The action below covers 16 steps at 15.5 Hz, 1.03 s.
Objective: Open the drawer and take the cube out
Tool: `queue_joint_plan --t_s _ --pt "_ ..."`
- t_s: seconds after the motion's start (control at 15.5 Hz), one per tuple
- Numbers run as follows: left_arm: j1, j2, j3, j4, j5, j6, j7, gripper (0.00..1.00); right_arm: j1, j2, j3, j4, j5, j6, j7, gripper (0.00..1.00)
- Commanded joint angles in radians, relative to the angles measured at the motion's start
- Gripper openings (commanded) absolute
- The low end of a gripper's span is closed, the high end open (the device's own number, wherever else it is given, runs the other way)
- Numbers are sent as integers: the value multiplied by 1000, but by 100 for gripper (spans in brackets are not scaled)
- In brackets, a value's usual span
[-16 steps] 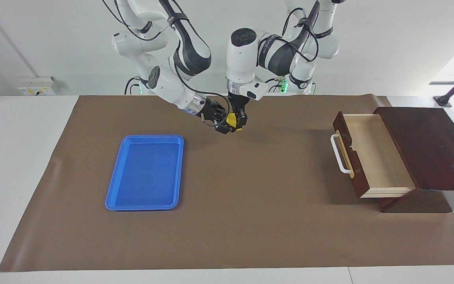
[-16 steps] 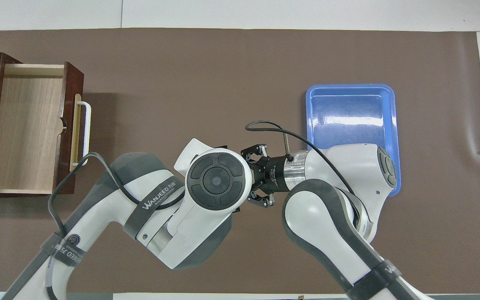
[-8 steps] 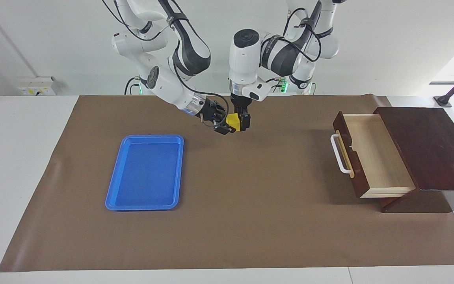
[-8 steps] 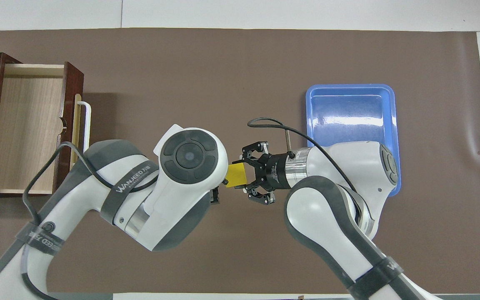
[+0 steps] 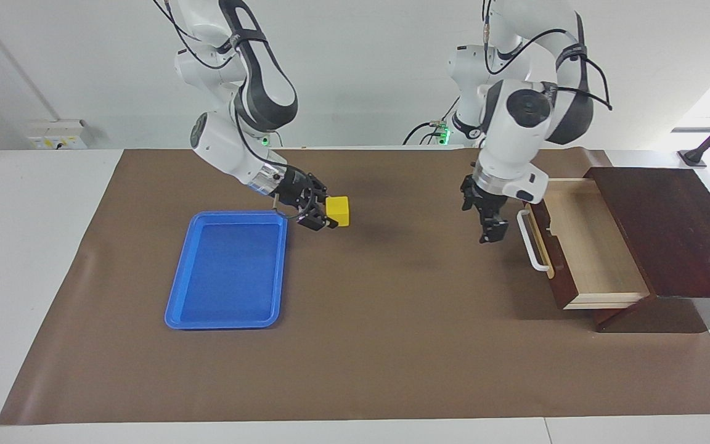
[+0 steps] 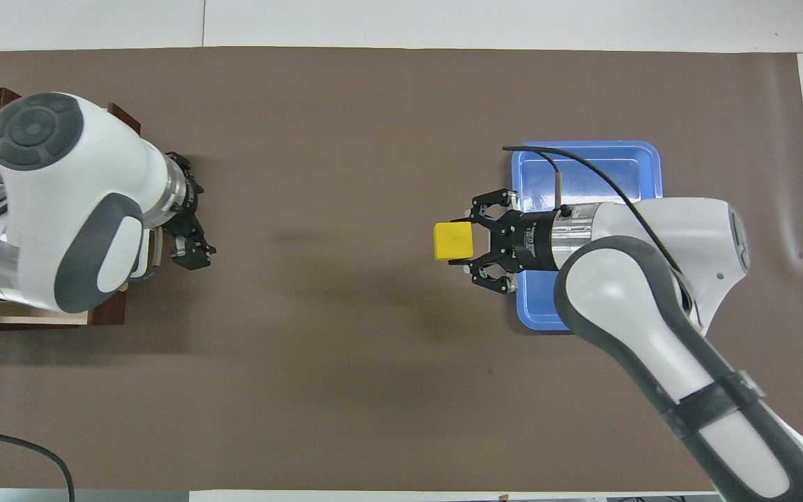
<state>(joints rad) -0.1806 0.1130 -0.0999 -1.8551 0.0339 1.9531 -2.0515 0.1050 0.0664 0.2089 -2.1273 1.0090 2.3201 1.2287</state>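
The yellow cube (image 5: 338, 211) is held in my right gripper (image 5: 329, 216), which is shut on it above the brown mat, just off the blue tray's corner nearest the robots. It also shows in the overhead view (image 6: 453, 241) at the tips of the right gripper (image 6: 462, 242). The dark brown drawer (image 5: 583, 240) stands pulled open at the left arm's end, and its pale interior shows nothing in it. My left gripper (image 5: 493, 231) hangs open and empty above the mat, just in front of the white handle (image 5: 531, 246). In the overhead view the left arm covers most of the drawer.
The blue tray (image 5: 283, 265) lies empty on the mat toward the right arm's end and also shows in the overhead view (image 6: 586, 174). The dark brown cabinet (image 5: 669, 228) holds the drawer. The brown mat (image 5: 392, 320) covers the table's middle.
The cube passed from the left gripper to the right gripper. The right gripper carried it toward the blue tray. The left gripper let go and swung back to in front of the drawer handle.
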Motion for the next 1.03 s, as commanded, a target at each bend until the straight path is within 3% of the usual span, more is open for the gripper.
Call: queue_joint_plan --t_s 0.0,0.52,0.97 --pt "70 -7 -14 -32 -2 49 79 100 -105 47 7 78 -46 -36 -3 0" --pt "257 5 -14 -33 41 98 364 100 -249 272 6 302 -279 -108 -34 0" --pt "384 7 -14 -35 57 127 571 100 -304 337 6 294 -268 -94 -161 0"
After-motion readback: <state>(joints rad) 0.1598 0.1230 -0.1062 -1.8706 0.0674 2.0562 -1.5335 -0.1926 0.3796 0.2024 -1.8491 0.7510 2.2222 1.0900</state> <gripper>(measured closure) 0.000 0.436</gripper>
